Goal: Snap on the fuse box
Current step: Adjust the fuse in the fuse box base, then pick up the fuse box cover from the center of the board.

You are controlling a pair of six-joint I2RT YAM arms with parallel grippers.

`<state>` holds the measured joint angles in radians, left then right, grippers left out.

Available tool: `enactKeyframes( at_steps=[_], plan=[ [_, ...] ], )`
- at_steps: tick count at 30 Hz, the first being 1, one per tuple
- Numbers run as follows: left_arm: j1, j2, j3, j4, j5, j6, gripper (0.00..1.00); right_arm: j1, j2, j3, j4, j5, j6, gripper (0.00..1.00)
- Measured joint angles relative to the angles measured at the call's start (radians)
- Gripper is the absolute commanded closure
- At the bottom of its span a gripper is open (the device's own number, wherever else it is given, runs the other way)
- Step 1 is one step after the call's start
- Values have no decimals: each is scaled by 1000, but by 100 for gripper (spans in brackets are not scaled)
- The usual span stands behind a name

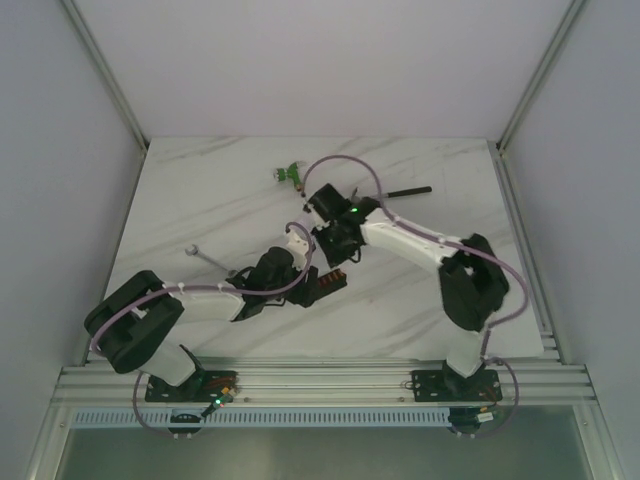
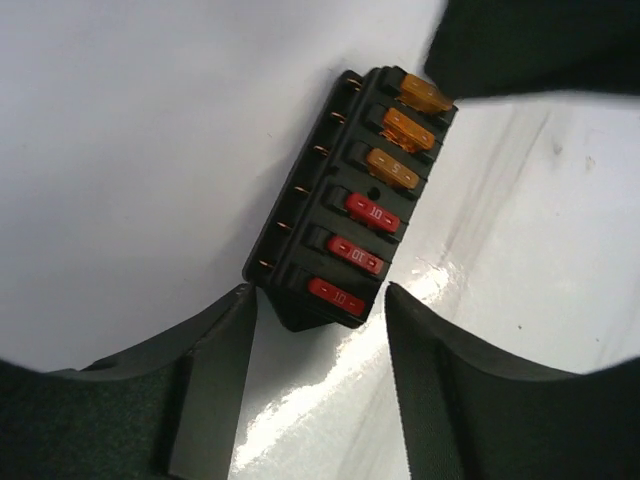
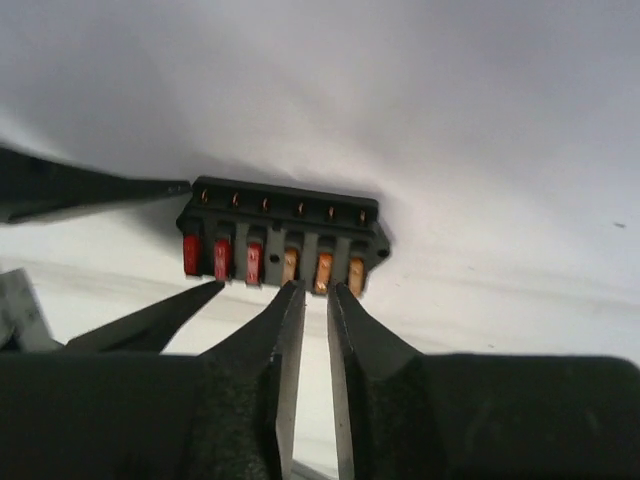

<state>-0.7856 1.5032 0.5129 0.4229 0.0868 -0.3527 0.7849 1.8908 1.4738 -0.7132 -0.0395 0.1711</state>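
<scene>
Nearby | wrench [image 1: 204,254] left of fuse box [image 2: 345,210] | green object [image 1: 289,175], black tool [image 1: 405,190] beyond

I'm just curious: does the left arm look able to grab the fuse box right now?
Probably yes. The left gripper stands open with the near end of the fuse box between its fingertips; only the right gripper crowds the other end.

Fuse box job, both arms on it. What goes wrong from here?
Left end effector stands open around one end of the small black rectangular plastic fuse box, so a push may slide it. Right end effector, jaws barely apart, points at an orange fuse and may unseat it.
</scene>
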Motion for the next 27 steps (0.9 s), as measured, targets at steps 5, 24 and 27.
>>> enactKeyframes(
  at_steps=[5,24,27],
  plan=[
    [0,10,45,-46,-40,-20,19,-97,-252,-156,136,36,25,58],
    [118,212,517,-343,-515,-240,0,-399,-476,-630,557,101,57,13],
    [119,288,597,-365,-565,-251,0,-411,-476,-650,594,86,55,11]
  ],
)
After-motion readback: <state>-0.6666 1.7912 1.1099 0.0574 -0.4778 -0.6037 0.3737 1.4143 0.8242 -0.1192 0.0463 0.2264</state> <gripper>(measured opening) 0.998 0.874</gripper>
